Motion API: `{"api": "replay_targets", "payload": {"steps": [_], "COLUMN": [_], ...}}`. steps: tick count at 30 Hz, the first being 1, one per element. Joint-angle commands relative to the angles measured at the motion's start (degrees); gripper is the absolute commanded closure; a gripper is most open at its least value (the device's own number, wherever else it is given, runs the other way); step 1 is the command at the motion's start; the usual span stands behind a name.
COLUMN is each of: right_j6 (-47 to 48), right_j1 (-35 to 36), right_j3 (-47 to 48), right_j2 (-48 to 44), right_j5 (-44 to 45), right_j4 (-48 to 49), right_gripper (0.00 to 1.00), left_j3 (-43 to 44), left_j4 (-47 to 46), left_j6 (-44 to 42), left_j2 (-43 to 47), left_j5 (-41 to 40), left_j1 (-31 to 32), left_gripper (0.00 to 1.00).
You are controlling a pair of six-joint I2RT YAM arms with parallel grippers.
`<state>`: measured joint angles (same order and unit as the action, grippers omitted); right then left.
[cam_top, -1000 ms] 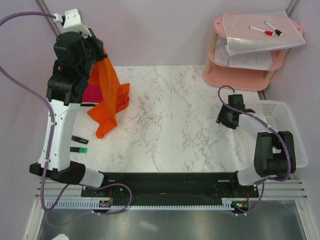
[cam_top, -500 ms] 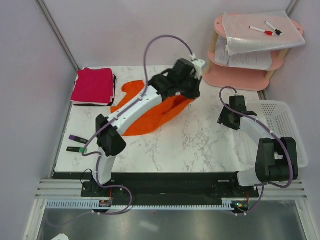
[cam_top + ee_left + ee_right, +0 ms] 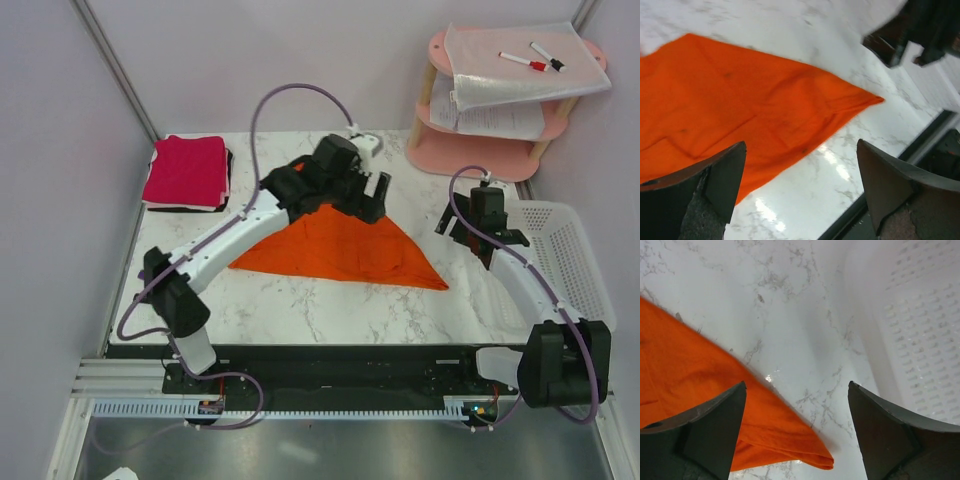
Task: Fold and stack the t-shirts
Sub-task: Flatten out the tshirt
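orange shirt [image 3: 340, 245]: lies spread on the marble table [image 3: 330, 310], mid-table, in a rough triangle with some creases; one long corner points to the right, towards the basket, and stops short of it.
left claw [image 3: 800, 145]: fingers wide apart with nothing between them; in the top view it is over the far edge of the orange shirt. it does not touch the cloth.
left wrist view: orange cloth fills the upper left, its pointed corner reaching right across bare marble; the dark shape of the other arm shows blurred at the top right.
right claw [image 3: 796, 385]: fingers wide apart, holding nothing; it hangs above bare marble just beside the shirt's right corner.
right wrist view: the shirt's hem and corner lie at the lower left, the white basket [image 3: 920, 325] at the right.
pink shirt [image 3: 187, 170]: folded, at the far left corner of the table, well apart from the orange one.
pink shelf [image 3: 470, 160]: stands at the far right corner, with papers and pens on top.
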<state>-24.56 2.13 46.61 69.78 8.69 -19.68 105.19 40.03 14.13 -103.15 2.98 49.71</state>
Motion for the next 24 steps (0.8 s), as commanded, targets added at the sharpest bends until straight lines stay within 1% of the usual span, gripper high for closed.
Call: {"api": "replay_targets", "payload": {"steps": [1,3,4,6,7,8,9,12,15,19,24], "right_j6": [2.58,3.46,3.81,3.90,3.64,3.55,3.46,3.46,3.90,3.73,1.97], "right_j1": [4.97,8.75,13.20,17.36,20.69,22.03,24.48,27.74,30.02,33.11,36.10], "right_j3": [2.87,5.41,6.12,8.66,9.54,11.21,12.01,15.08,18.07,19.92,20.89], "right_j2": [3.07,6.41,7.38,10.19,10.90,12.73,13.53,17.40,21.79,26.45,29.45], "right_j5": [-0.62,1.75,4.73,6.42,7.21,7.83,8.44,8.89,7.32,5.99,4.50], "right_j4": [0.53,-1.31,-1.76,-2.72,-2.99,-3.08,-3.52,-4.39,-6.06,-6.68,-6.77], "right_gripper": [0.14,0.24,0.26,0.35,0.35,0.41,0.51,0.52,0.47,0.45,0.45], "left_j3": [-8.49,-11.49,-12.10,-13.16,-13.17,-13.17,-12.90,-11.41,-8.95,-6.05,-4.73], "left_j4": [-4.35,-4.26,-4.26,-4.17,-4.08,-4.00,-3.91,-3.38,-2.15,-0.22,0.57], "left_j6": [2.82,2.92,2.75,3.09,3.71,4.06,4.41,6.69,8.10,8.46,8.19], "left_j2": [6.82,6.83,6.56,5.43,4.90,4.37,2.97,-0.45,-3.27,-7.14,-8.99], "left_j5": [-1.16,-0.87,-0.53,-0.08,0.79,0.97,2.02,4.73,7.12,8.09,8.18], "left_j1": [-10.06,-14.01,-15.07,-17.97,-18.77,-19.56,-20.96,-24.04,-26.32,-27.39,-28.27], "left_gripper": [0.03,0.03,0.03,0.03,0.03,0.03,0.03,0.04,0.07,0.08,0.08]}}
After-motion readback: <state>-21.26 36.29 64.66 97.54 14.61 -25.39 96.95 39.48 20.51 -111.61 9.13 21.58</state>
